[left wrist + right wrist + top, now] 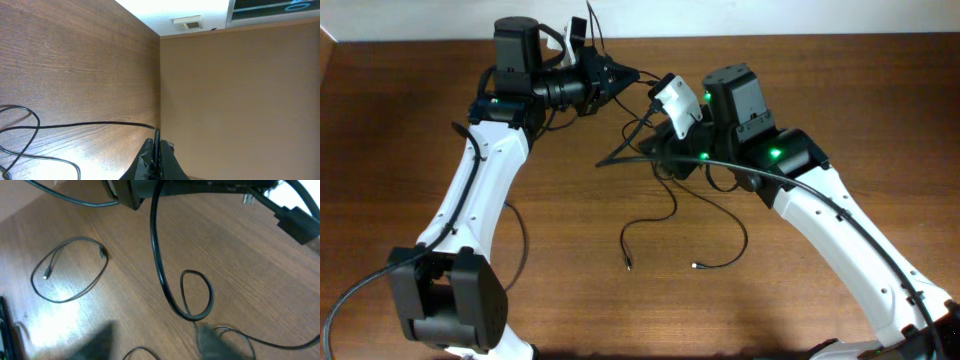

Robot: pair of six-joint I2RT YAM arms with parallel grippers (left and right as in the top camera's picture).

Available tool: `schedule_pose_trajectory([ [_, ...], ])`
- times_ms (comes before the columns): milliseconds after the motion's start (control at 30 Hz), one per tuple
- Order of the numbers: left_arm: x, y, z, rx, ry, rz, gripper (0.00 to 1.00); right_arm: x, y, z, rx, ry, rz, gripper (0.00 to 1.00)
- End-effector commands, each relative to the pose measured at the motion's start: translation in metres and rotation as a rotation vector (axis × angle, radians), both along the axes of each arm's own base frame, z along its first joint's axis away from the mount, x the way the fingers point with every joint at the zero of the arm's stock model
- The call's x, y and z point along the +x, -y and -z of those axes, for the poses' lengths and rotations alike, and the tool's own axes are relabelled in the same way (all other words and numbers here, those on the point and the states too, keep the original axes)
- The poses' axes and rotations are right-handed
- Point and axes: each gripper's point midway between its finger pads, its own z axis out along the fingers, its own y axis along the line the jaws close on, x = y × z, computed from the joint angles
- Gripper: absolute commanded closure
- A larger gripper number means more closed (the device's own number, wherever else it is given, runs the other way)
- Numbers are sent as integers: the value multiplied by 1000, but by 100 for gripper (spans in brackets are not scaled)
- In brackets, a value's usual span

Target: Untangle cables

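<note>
**Cables part-spread; left hand anchors one strand, right hand over the tangle**

The left hand (157,145) is raised near the back of the bench (820,80), pinched tight on one thin cord. That cord runs from its tips out across the wood. The right hand (152,342) stands part open, fingers blurred, with nothing clearly between them. A small loop (210,292) lies just beyond one finger. The rest of the cables (100,124) trail over mid-bench, with a loose ring (56,301) lying apart from them. The step looks like a second grip at the crossing. Take one strand only, beside the loop, and seat the grip fully before any pull. Draw low and slowly away from the left hand, which serves as anchor. If the loop tightens, slacken and feed a free end back through.
</note>
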Motion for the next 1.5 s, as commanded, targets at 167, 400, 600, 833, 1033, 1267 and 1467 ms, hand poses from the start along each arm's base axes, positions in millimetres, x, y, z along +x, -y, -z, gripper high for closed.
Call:
schedule_pose_trajectory([
  [167,-13,3,-26,-49,8,33,100,23,-13,0,22,87,8,11],
  [400,-8,0,-23,-30,12,-3,92,-12,-33,6,61,-16,-123,96],
  [600,30,-34,-8,98,35,-265,84,-67,-12,-8,48,-151,-173,96],
  [833,47,-59,0,170,45,-409,87,-125,15,-35,36,-178,-243,96],
  [1033,51,-71,0,182,48,-441,100,-128,67,-29,-155,-138,-15,96],
  [1267,69,-84,-42,341,480,-385,100,-85,153,-19,-341,-123,631,96],
  [1467,93,-183,-148,544,767,-737,100,-96,259,-38,-441,-26,1251,96],
])
